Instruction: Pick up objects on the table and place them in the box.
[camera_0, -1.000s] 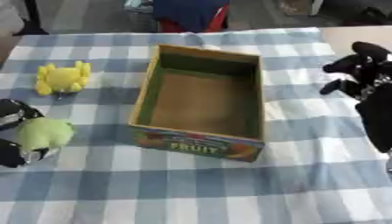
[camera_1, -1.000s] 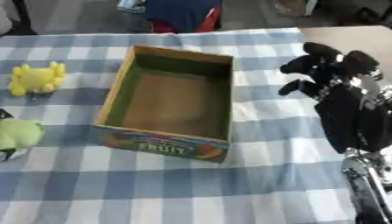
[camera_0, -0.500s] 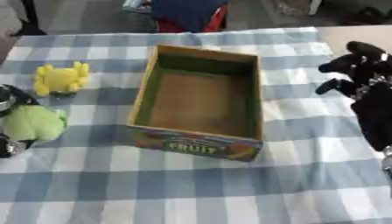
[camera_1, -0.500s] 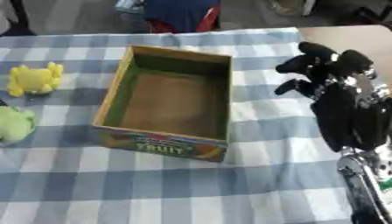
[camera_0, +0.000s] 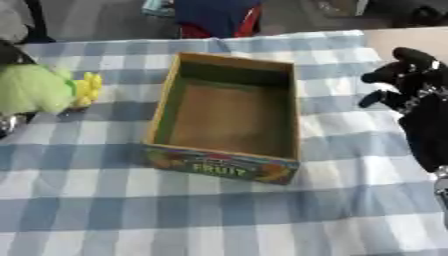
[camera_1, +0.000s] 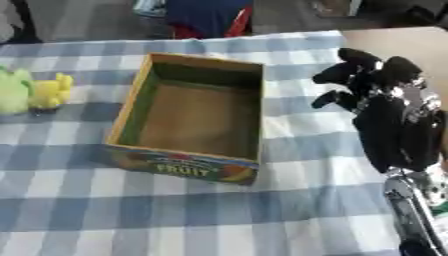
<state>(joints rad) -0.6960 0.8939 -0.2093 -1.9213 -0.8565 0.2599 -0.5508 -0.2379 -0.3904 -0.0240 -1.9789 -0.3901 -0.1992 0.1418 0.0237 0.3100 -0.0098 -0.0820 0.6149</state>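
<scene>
A green plush toy (camera_0: 37, 90) hangs at the left edge of the left eye view, and my left hand (camera_0: 10, 53) is shut on it, mostly cut off by the picture's edge. Behind it, a yellow toy (camera_1: 52, 91) lies on the checked cloth, partly covered by the green one. The open cardboard fruit box (camera_0: 223, 165) stands in the middle, with nothing inside. To the right of the box my right hand (camera_1: 378, 87) is held up, fingers relaxed and holding nothing.
A blue-and-white checked cloth (camera_0: 219, 220) covers the table. A blue and red object (camera_0: 214, 17) stands beyond the far edge. Bare tan tabletop (camera_0: 398, 37) shows at the upper right, behind my right hand.
My left hand has raised the green toy from beside the box's near left corner to in front of the yellow toy. The right hand has barely moved.
</scene>
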